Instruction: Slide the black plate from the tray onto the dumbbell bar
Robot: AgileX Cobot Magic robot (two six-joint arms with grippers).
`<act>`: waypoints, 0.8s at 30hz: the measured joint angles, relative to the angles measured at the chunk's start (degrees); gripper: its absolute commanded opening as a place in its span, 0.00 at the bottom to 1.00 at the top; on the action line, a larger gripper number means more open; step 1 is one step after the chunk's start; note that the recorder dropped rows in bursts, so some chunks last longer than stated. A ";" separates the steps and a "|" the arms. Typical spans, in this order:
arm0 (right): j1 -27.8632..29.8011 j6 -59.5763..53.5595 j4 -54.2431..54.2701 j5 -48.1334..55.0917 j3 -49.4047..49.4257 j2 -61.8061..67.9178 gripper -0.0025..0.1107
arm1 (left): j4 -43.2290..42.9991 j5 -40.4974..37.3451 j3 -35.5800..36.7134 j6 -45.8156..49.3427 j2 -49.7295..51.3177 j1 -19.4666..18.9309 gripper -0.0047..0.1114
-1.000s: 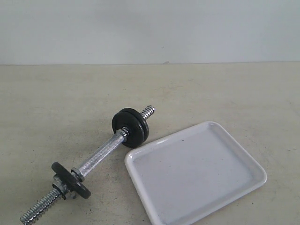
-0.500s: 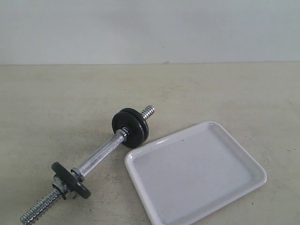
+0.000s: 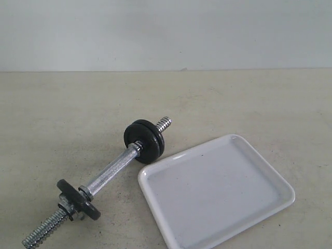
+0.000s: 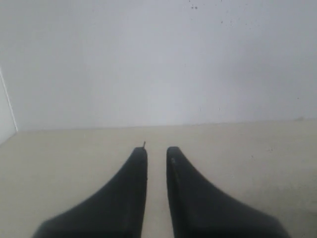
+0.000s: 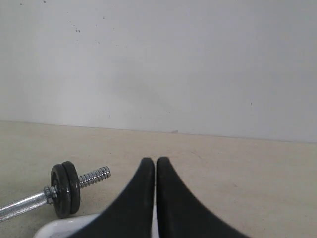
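The dumbbell bar lies slantwise on the beige table, left of the white tray. Nothing lies in the tray. At the bar's far end two black discs stand pressed together; the outer one, beside the threaded tip, is the black plate. One more black disc with a chrome collar sits near the bar's near end. Neither gripper shows in the exterior view. My left gripper is shut with only a thin slit, nothing in it, above bare table. My right gripper is shut and empty, hovering beside the tray's corner.
A pale wall runs along the back of the table. The bar's near threaded end points toward the front left edge of the exterior view. The tray's near corner runs off the bottom of that view.
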State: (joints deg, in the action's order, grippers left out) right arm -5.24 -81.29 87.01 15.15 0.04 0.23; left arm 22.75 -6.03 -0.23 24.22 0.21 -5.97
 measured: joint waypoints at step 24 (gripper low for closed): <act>0.00 0.00 0.00 0.00 0.00 0.00 0.02 | -24.45 -8.27 0.00 -22.03 0.00 0.00 0.16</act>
State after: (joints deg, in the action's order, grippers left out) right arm -5.24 -81.29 87.01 15.15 0.04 0.23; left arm -1.70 -14.29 -0.23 2.19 0.21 -5.97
